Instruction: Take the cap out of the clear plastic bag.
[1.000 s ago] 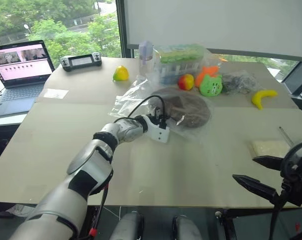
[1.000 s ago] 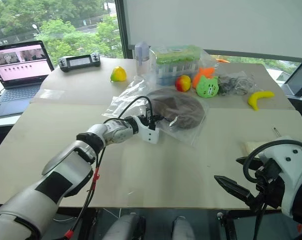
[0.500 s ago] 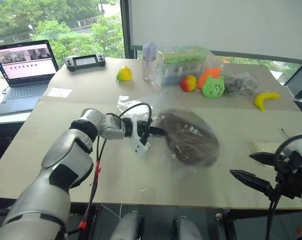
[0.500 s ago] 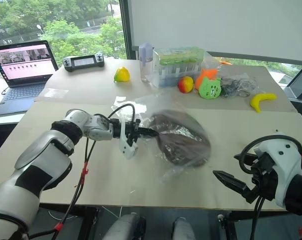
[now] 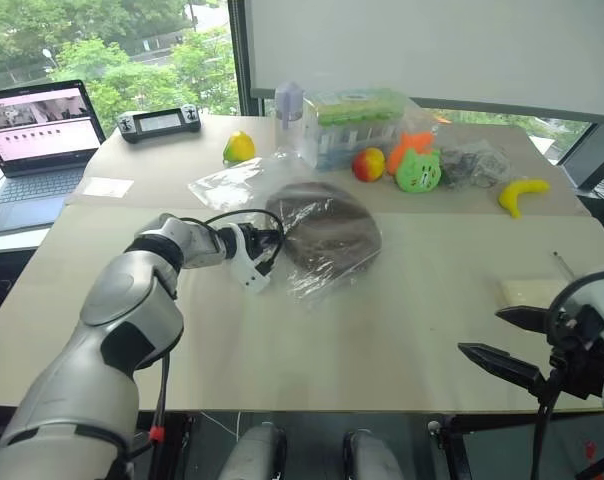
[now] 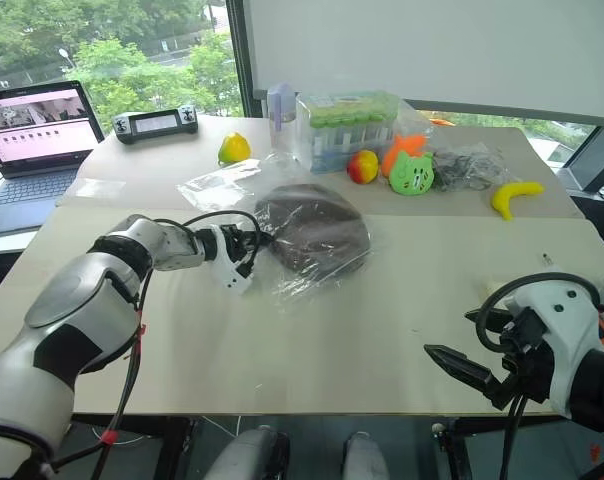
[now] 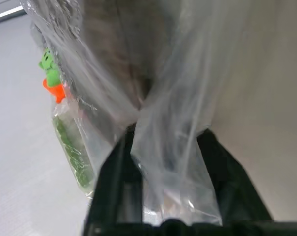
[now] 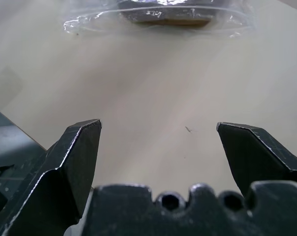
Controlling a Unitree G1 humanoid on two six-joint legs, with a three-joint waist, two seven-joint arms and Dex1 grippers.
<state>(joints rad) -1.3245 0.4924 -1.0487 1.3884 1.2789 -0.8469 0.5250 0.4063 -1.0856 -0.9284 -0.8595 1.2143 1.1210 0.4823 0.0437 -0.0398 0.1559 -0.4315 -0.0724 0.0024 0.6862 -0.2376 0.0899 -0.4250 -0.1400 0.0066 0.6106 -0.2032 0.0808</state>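
cap [image 5: 327, 228]: blurred behind clear plastic bag [image 5: 322, 268] film | laptop [image 5: 27, 150]: cut by edge

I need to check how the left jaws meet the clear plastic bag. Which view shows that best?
The left wrist view: film of the clear plastic bag runs between the parted jaws of the left gripper. The eye views show the whole bag with the cap inside. The right wrist view shows it lying far off.

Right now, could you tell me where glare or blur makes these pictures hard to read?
Left wrist view: the clear plastic bag is blurred between the left gripper's fingers. Left eye view: the film glints over the cap. Right wrist view: fingers sharp, table beyond soft.
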